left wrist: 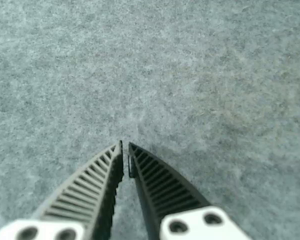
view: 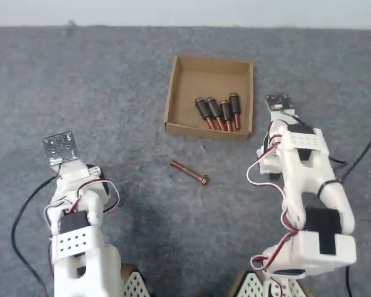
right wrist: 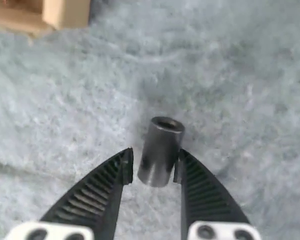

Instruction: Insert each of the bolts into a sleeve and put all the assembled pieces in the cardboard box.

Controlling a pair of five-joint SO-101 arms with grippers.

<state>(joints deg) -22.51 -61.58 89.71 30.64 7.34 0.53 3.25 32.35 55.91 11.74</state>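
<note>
Right gripper [right wrist: 154, 152] is open around sleeve [right wrist: 161, 145] in wrist view; left gripper [left wrist: 125, 146] is sitting pressed together. High view is showing bolt [view: 188, 171] at worktop [view: 111, 93] centre, assembled pieces [view: 217, 113] in cardboard box [view: 172, 93].

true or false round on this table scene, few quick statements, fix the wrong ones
1. The brown cardboard box holds four assembled pieces. True.
2. The copper bolt on the grey carpet already wears a sleeve. False: it lies bare, outside the box.
3. The left end effector grips a bolt. False: it is shut and empty.
4. A black cylindrical sleeve sits between the right end effector's fingers. True.
</note>
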